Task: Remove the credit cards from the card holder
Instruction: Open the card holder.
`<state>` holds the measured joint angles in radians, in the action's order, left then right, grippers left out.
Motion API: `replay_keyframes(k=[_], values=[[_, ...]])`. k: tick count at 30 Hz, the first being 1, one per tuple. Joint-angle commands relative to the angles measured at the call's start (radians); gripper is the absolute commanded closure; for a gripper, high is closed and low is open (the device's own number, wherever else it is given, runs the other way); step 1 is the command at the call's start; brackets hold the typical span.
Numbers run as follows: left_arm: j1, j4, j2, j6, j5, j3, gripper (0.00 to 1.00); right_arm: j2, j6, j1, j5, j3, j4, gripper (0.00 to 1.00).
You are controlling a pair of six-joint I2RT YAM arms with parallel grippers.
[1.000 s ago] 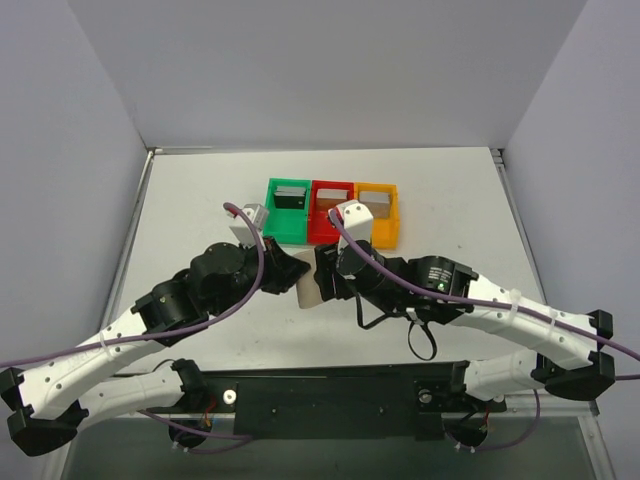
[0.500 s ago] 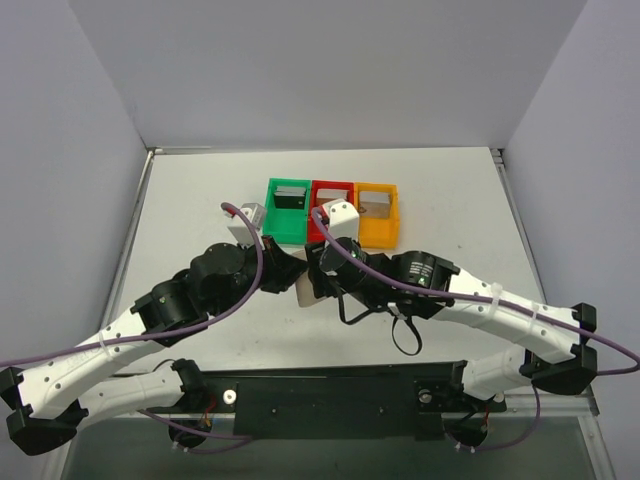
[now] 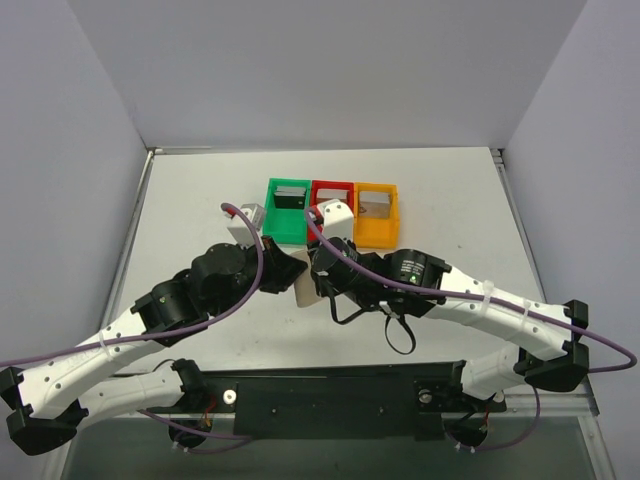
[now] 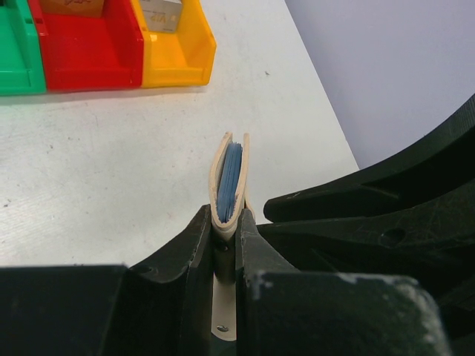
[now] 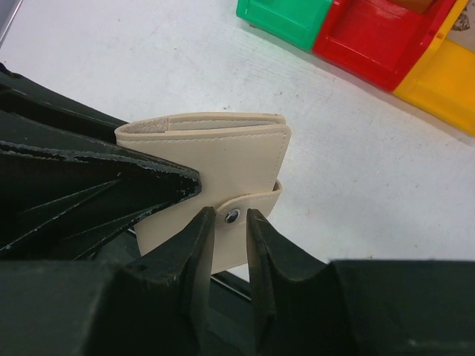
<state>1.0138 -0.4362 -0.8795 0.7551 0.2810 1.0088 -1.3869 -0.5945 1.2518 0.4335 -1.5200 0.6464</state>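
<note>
1. The table [image 3: 200, 200] fills the middle of the overhead view. The work is at its centre, just below the bins.
2. Three bins [image 3: 283, 230], green, red and orange, stand in a row at upper centre.
3. The left gripper [image 4: 225, 221] reaches in from the lower left. Its fingers pinch the folded spine of the wallet [image 5: 215, 159] and hold it on edge.
4. The right gripper [image 5: 231, 222] reaches in from the lower right, its fingers drawn close on either side of the snap tab [image 5: 252, 202]. They do not grip it yet.
5. The wallet is shut and sits between the two grippers at the centre of the overhead view. Blue-grey layers show at its open edge.
6. The cards [image 3: 290, 196] that can be seen stand in stacks in the bins. Whether any are left inside the wallet is hidden.
7. The snap looks fastened, so opening it is probably the step in hand.
   - Grip the tab squarely near the stud.
   - Peel it away from the wallet's face with a short pull while the left pinch anchors the spine.
   - A hard tug could pull the wallet out of that pinch.
</note>
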Motion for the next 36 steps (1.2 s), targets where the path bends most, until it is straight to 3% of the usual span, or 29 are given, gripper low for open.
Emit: replay_keyframes(k=[1, 7, 16, 36], values=[[0.006, 0.036, 0.019, 0.009, 0.015, 0.054, 1.00, -0.012, -0.004, -0.006, 0.070, -0.037, 0.085, 0.82], [0.006, 0.036, 0.022, 0.010, 0.018, 0.053, 1.00, -0.009, -0.008, -0.006, 0.071, -0.032, 0.093, 0.82], [0.006, 0.040, 0.008, 0.009, 0.015, 0.059, 1.00, -0.003, -0.010, 0.000, 0.067, -0.051, 0.088, 0.69], [0.006, 0.039, -0.030, 0.009, 0.020, 0.068, 1.00, -0.009, -0.004, 0.009, 0.016, -0.057, 0.048, 0.65]])
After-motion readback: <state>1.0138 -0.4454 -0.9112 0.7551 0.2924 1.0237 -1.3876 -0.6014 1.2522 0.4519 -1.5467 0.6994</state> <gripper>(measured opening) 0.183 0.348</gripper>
